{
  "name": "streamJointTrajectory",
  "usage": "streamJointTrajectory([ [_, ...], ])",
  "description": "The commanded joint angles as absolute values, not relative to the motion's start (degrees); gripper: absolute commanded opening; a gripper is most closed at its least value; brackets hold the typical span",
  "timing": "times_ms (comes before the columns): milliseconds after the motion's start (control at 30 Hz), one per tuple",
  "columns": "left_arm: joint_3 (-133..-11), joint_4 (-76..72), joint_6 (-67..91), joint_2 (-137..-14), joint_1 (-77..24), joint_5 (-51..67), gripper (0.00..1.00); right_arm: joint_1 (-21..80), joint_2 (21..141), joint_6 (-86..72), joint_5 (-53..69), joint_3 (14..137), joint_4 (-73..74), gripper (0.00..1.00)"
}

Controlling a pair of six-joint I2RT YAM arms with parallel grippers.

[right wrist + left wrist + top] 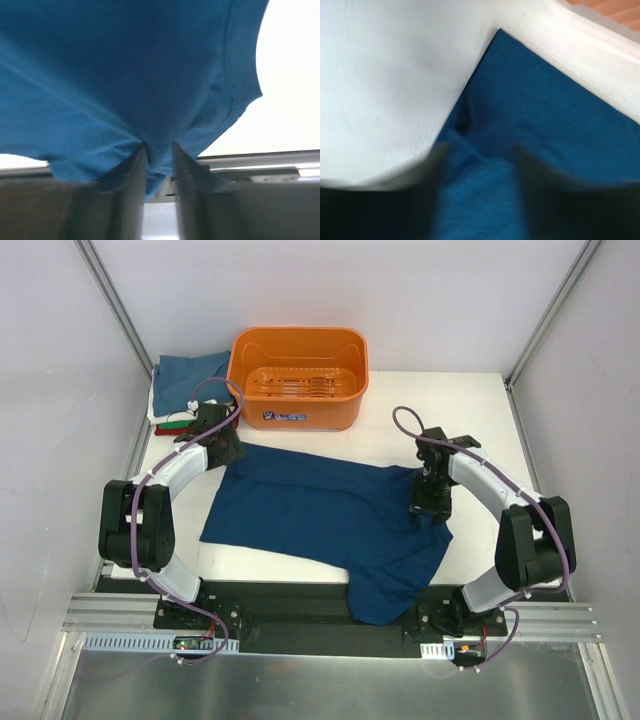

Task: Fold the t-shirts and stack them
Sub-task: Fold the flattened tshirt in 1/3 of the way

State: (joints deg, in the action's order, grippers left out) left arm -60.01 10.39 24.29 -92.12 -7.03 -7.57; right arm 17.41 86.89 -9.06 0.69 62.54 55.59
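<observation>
The dark navy-blue t-shirt [320,510] lies spread across the table, with one end hanging over the front edge. My left gripper [224,448] is at its far left corner. In the blurred left wrist view the fingers [420,200] stand apart with the blue cloth [540,110] between them. My right gripper [432,496] is at the shirt's right side. In the right wrist view it [159,160] is partly open around a bunched fold of the shirt [125,75]. The graphic print is hidden.
An orange basket [298,375] stands at the back centre. A stack of folded tees sits at the back left, teal-blue [185,373] on top and white, green and red edges [172,426] below, close to my left gripper. The metal rail [260,162] runs along the front edge.
</observation>
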Motion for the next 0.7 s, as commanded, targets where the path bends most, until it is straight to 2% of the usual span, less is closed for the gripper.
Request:
streamJointTrajectory([
  [0,-61.08,16.51,26.18,-88.87,-6.59,-12.56,0.87,17.75,89.21,-9.50,-4.29,64.51,60.73,0.62],
  [33,-61.26,18.09,26.37,-88.07,-6.59,-13.00,0.99,17.93,88.77,-8.01,-5.52,65.12,61.17,0.66],
  [167,-61.61,18.72,27.77,-83.68,-6.59,-9.24,0.99,22.83,83.16,-0.55,-8.18,67.67,58.90,0.72],
  [267,-61.79,18.72,28.48,-81.13,-6.68,-4.58,0.99,27.13,80.78,4.11,-0.99,67.68,54.15,0.72],
  [333,-61.53,18.72,29.00,-79.55,-6.68,-3.08,0.99,29.96,80.95,5.09,5.52,67.15,51.08,0.70],
  [433,-60.12,18.72,29.62,-78.14,-6.68,-1.85,0.99,35.06,84.89,3.43,9.31,67.67,49.14,0.60],
  [667,-57.13,18.72,30.59,-77.25,-6.68,-1.15,0.99,35.69,94.55,0.18,5.45,67.67,45.71,0.47],
])
